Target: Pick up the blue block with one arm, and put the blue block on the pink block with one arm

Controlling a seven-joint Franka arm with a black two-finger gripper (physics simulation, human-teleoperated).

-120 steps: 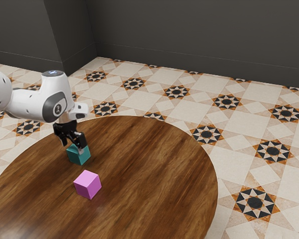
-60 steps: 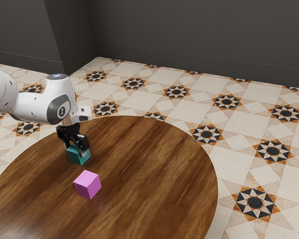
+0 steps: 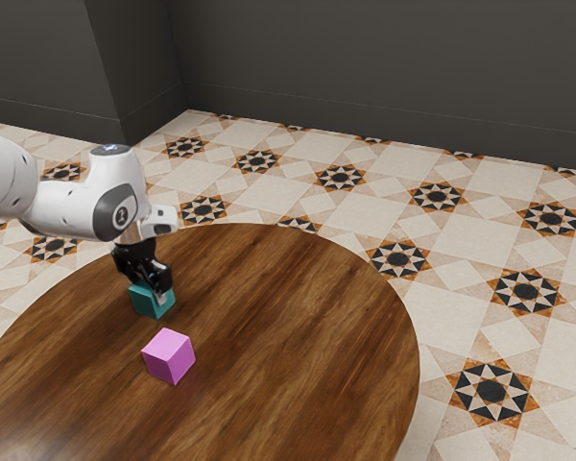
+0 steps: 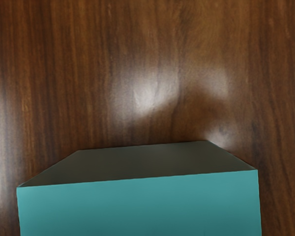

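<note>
With my gripper (image 3: 147, 284) straight above the blue block (image 3: 155, 304), fingers clamped on two opposite sides, the block rests on the table (image 3: 298, 327). The pink block (image 3: 168, 355) sits near it, apart, toward the exterior camera. Lift, then carry that way.

Soft light puts pale glare on the glossy table (image 4: 152, 93); one blue block (image 4: 137, 204) face lies shaded.
</note>
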